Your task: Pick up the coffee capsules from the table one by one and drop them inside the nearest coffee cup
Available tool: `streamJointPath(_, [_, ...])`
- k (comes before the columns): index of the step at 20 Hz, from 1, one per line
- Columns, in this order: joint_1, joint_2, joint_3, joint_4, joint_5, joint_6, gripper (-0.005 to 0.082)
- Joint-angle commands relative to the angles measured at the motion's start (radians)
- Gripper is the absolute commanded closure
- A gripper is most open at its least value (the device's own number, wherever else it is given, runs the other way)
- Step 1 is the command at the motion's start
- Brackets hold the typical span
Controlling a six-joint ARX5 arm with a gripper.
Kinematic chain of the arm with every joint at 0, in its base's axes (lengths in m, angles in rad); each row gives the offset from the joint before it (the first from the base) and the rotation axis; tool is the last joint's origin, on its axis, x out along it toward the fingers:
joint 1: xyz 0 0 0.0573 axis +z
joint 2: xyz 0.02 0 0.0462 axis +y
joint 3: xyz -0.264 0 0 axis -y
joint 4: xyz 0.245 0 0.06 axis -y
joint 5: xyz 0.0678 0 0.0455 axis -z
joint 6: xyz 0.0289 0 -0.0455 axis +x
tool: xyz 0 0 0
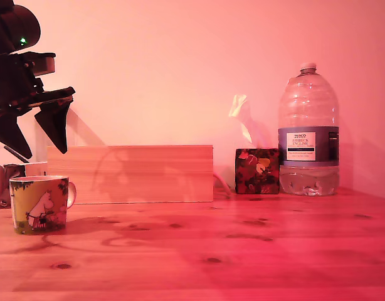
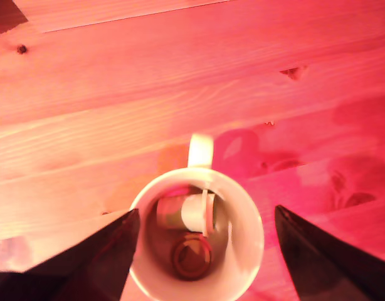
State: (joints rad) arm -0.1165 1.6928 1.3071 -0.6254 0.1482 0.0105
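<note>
Claw (image 1: 43, 150): I see it spread wide, empty, over the coffee cup (image 2: 254, 241).
Cup contents: two coffee capsules (image 2: 186, 213) inside.

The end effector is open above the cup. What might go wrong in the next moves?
1. The end effector hangs just above the coffee cup; moving sideways before rising might clip its rim or handle and tip it.
2. Two capsules lie inside; a knock may spill them onto the table.
</note>
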Motion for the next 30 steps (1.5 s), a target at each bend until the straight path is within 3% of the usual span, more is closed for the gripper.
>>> streamJointPath(1, [0.003, 0.018, -0.005, 0.019, 0.002, 0.031, 0.0316])
streamJointPath(4, [0.003, 0.0, -0.008, 0.06, 0.002, 0.048, 0.0616])
streamJointPath(7, [0.003, -0.058, -0.059, 0.148, 0.005, 0.052, 0.0752])
streamJointPath(16, [0.002, -0.391, -0.372, 0.426, 0.055, 0.049, 0.079])
streamJointPath(24, [0.003, -0.644, -0.554, 0.473, 0.054, 0.034, 0.079])
streamJointPath(30, [0.002, -0.73, -0.595, 0.469, 0.054, 0.008, 0.079])
